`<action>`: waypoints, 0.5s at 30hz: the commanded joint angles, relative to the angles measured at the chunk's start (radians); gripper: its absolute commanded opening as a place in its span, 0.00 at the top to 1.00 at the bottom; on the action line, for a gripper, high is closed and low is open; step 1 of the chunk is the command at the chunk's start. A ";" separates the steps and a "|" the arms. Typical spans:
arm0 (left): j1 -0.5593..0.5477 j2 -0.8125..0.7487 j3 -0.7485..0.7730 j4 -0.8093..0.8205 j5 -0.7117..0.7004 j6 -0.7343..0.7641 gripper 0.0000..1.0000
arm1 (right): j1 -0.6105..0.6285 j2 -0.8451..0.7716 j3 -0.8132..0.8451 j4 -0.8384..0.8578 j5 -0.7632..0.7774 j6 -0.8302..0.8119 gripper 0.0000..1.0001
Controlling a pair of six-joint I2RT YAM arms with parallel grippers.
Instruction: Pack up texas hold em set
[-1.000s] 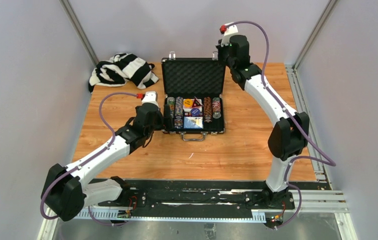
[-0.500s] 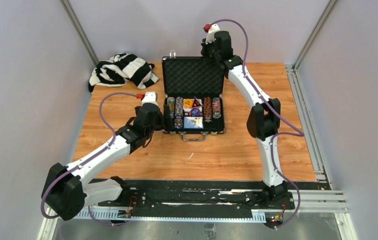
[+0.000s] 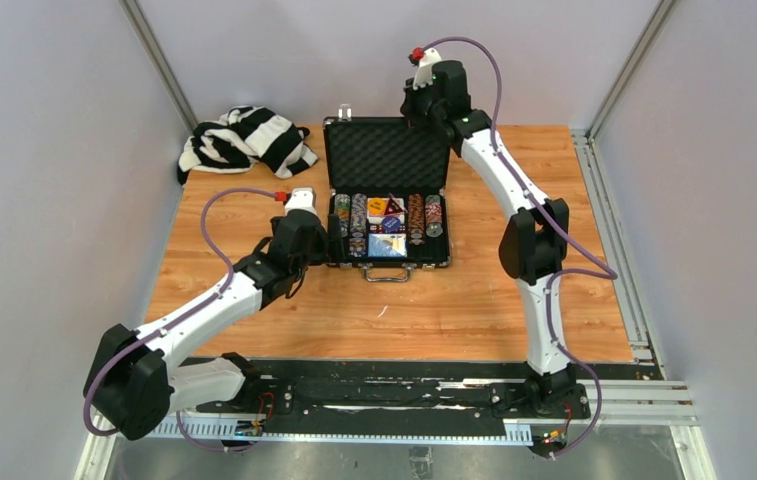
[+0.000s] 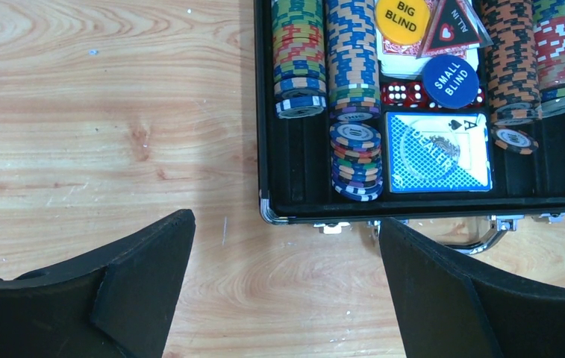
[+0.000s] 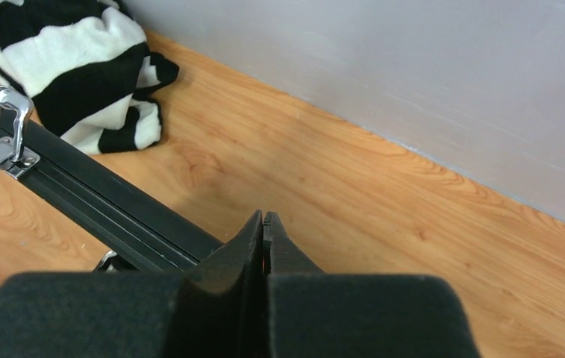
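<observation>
The black briefcase point(image 3: 388, 262) lies open mid-table with its foam-lined lid point(image 3: 388, 155) standing up. Its tray holds rows of multicoloured poker chips point(image 4: 352, 60), a card deck point(image 4: 438, 153), red dice point(image 4: 402, 93) and round dealer buttons point(image 4: 451, 80). My left gripper point(image 4: 285, 246) is open and empty, just off the case's near left corner. My right gripper point(image 5: 264, 216) is shut and empty, behind the lid's top edge point(image 5: 100, 201) near its right end. A silver latch point(image 5: 4, 130) sticks up on that edge.
A black-and-white striped cloth point(image 3: 244, 138) lies at the back left of the table; it also shows in the right wrist view point(image 5: 63, 60). The grey back wall point(image 5: 413, 67) stands close behind the lid. The case's silver handle point(image 3: 387, 272) points toward the arms.
My right arm has shifted a little left behind the lid's top right edge, and is still moving. The left arm has barely moved.
</observation>
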 commanded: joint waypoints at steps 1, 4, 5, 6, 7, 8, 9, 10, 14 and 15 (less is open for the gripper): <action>-0.009 -0.006 -0.016 0.022 -0.012 0.001 0.02 | 0.006 -0.047 0.036 -0.245 -0.077 -0.003 0.97; -0.008 -0.017 -0.022 0.023 -0.007 0.002 0.02 | 0.015 -0.098 0.016 -0.344 -0.123 -0.018 0.97; -0.008 -0.022 -0.026 0.023 -0.007 0.001 0.02 | 0.022 -0.122 -0.013 -0.363 -0.123 -0.032 0.97; -0.008 -0.024 -0.030 0.023 -0.005 0.000 0.02 | 0.031 -0.154 -0.044 -0.375 -0.116 -0.045 0.97; -0.008 -0.031 -0.034 0.027 -0.004 0.000 0.02 | 0.040 -0.186 -0.084 -0.382 -0.110 -0.060 0.97; -0.008 -0.036 -0.037 0.029 -0.001 0.000 0.02 | 0.050 -0.215 -0.119 -0.393 -0.102 -0.071 0.97; -0.008 -0.041 -0.037 0.027 0.002 0.000 0.02 | 0.060 -0.246 -0.152 -0.401 -0.094 -0.079 0.97; -0.008 -0.048 -0.037 0.022 0.004 0.000 0.02 | 0.068 -0.274 -0.195 -0.403 -0.091 -0.084 0.97; -0.012 -0.172 -0.041 -0.015 0.060 0.000 0.01 | 0.101 -0.488 -0.403 -0.390 -0.076 -0.069 0.99; -0.019 -0.253 -0.050 -0.024 0.067 -0.008 0.03 | 0.110 -0.562 -0.469 -0.383 -0.063 -0.050 0.99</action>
